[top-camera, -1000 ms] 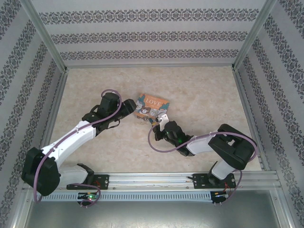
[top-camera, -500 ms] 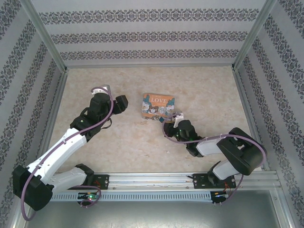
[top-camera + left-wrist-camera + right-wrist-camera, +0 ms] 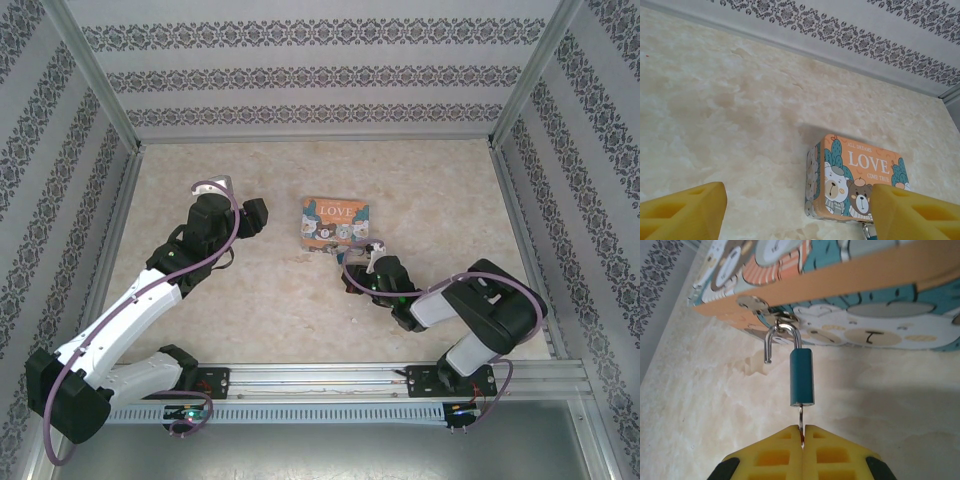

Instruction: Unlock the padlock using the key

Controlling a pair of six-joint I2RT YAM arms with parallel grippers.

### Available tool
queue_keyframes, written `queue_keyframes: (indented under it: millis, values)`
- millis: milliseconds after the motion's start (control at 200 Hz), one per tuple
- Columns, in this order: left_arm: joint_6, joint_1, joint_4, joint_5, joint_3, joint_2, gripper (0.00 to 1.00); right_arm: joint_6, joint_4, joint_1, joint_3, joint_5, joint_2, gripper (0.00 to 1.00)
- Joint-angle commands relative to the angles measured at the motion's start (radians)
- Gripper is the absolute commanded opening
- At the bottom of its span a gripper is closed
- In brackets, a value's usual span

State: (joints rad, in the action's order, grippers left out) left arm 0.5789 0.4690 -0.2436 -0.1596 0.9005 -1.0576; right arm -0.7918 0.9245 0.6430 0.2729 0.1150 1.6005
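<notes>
Right now your right end effector (image 3: pixel 801 432) has its yellow pads pressed together on the key (image 3: pixel 801 416), whose thin shank runs straight up into the bottom of the padlock (image 3: pixel 801 382). The padlock's teal body hangs from the hasp on the side of the LOVE tin (image 3: pixel 850 275). Its silver shackle stands raised, with one leg free of the body and the other seated in it.

In the top view you'll find that tin (image 3: pixel 336 220) about the middle of the desk (image 3: pixel 440 180), with the right end effector at the tin's near right corner.

Your left end effector (image 3: pixel 795 215) is spread wide and grips nothing. Its two yellow pads sit at the bottom corners of the left wrist view, with the tin ahead and to the right, apart from them. Seen from overhead, the left arm lies well to the left of the tin.
</notes>
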Motion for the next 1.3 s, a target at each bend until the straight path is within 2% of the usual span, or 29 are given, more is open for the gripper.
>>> queue_keyframes:
  millis: [0,195,295,435,999,1294]
  values:
    - [-0.019,-0.008,0.024,-0.016,-0.011,0.005,0.76,-0.029,0.013,-0.007,0.011,0.008,0.040,0.00]
    - [-0.018,-0.008,0.029,-0.022,-0.020,0.003,0.77,-0.018,0.005,-0.008,0.018,-0.004,0.062,0.00]
    - [-0.021,-0.009,0.035,-0.026,-0.026,0.003,0.77,-0.013,-0.006,-0.009,0.018,-0.011,0.062,0.04]
    - [-0.022,-0.008,0.043,-0.029,-0.033,-0.003,0.78,0.000,-0.036,-0.009,0.020,-0.019,0.045,0.09]
    - [-0.014,-0.008,0.044,-0.028,-0.041,-0.003,0.79,0.041,-0.146,-0.012,0.011,-0.041,-0.054,0.16]
    - [-0.018,-0.009,0.047,-0.032,-0.047,0.002,0.80,0.064,-0.198,-0.017,0.008,-0.070,-0.105,0.27]
